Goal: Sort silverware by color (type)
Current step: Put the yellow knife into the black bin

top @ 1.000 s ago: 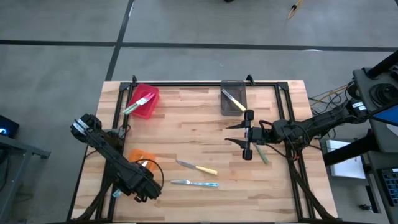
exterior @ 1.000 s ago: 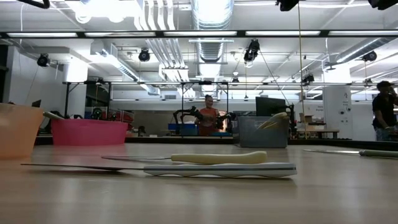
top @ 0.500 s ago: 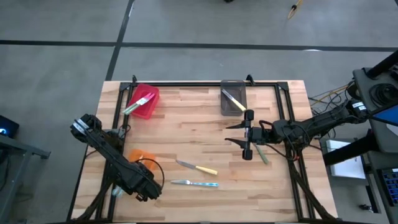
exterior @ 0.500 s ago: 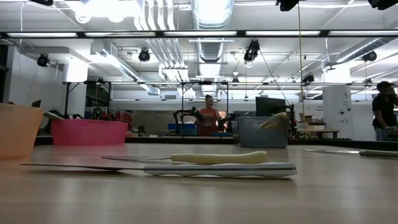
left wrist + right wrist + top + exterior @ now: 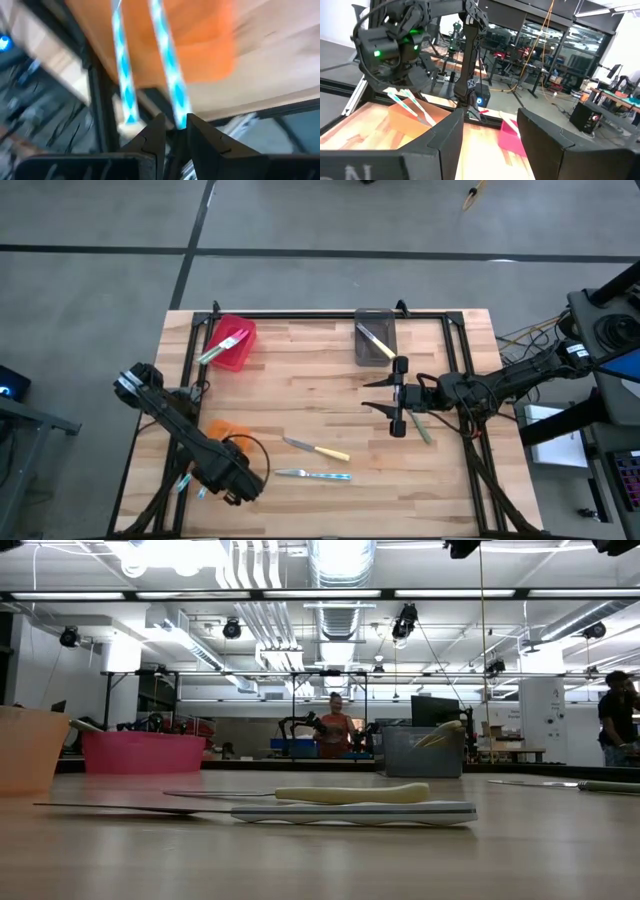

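Observation:
My left gripper (image 5: 222, 483) hangs over the table's near left corner, beside the orange bin (image 5: 221, 428), slightly open and empty; two striped handles show (image 5: 184, 480). My right gripper (image 5: 395, 396) hovers open over the table's right half, with a green-handled knife (image 5: 422, 427) lying flat by it. A yellow-handled knife (image 5: 320, 449) and a light-blue one (image 5: 315, 475) lie flat at the table's near middle. The red bin (image 5: 232, 343) holds green-handled silverware. The grey bin (image 5: 374, 338) holds a yellow one. My left gripper has let go of one light-blue handle (image 5: 179, 114), and that handle's end sticks out free below it. A second striped handle (image 5: 129, 107) runs beside it, outside one finger. Both rest in the orange bin, handles leaning out over its rim.
A black metal frame (image 5: 470, 360) runs round the wooden table top. The orange bin stands right beside the left arm. Bare wood lies between the red and grey bins and across the table's middle. People stand in the room beyond the far edge (image 5: 335, 730).
My left gripper has swung a little to the right and turned. The two light-blue handles now stick out past the arm, over the table's edge. The right arm and the knives on the table have kept still.

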### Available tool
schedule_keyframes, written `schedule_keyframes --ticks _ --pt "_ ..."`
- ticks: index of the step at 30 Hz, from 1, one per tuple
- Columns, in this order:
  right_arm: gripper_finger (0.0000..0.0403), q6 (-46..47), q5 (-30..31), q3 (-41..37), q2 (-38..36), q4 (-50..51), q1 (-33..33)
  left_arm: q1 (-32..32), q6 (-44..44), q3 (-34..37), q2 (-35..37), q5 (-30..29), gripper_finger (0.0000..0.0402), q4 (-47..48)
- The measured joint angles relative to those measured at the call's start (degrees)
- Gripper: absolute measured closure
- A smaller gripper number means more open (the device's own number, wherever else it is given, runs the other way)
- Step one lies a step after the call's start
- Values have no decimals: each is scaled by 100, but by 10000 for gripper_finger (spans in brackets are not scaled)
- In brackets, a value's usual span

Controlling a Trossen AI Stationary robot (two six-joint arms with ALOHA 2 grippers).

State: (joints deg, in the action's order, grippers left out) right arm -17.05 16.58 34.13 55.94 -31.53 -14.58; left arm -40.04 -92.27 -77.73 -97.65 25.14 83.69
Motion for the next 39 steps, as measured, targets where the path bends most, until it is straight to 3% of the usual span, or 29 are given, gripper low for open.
schedule_keyframes --ticks 6,10,13,17,20,29,39 --pt "225 268 0 29 0 2 2 375 842 -828 0 -2001 343 -26" --pt "225 562 -1 108 0 140 1 683 2303 -1228 0 -3340 352 -162" --pt "225 881 0 285 0 598 2 912 3658 -1284 0 -3883 364 -602" --pt "225 1446 0 659 100 1428 2 1091 5418 -1012 7 -4154 383 -1446" --pt "225 1956 1 848 332 1843 -1 1166 6250 -634 7 -4174 398 -1899" --pt "225 3295 2 1206 1294 2941 2 1397 7204 984 365 -4174 401 -3347" --pt "225 4143 -7 3023 2589 5938 -1 1641 8163 2227 1788 -4448 401 -5132"
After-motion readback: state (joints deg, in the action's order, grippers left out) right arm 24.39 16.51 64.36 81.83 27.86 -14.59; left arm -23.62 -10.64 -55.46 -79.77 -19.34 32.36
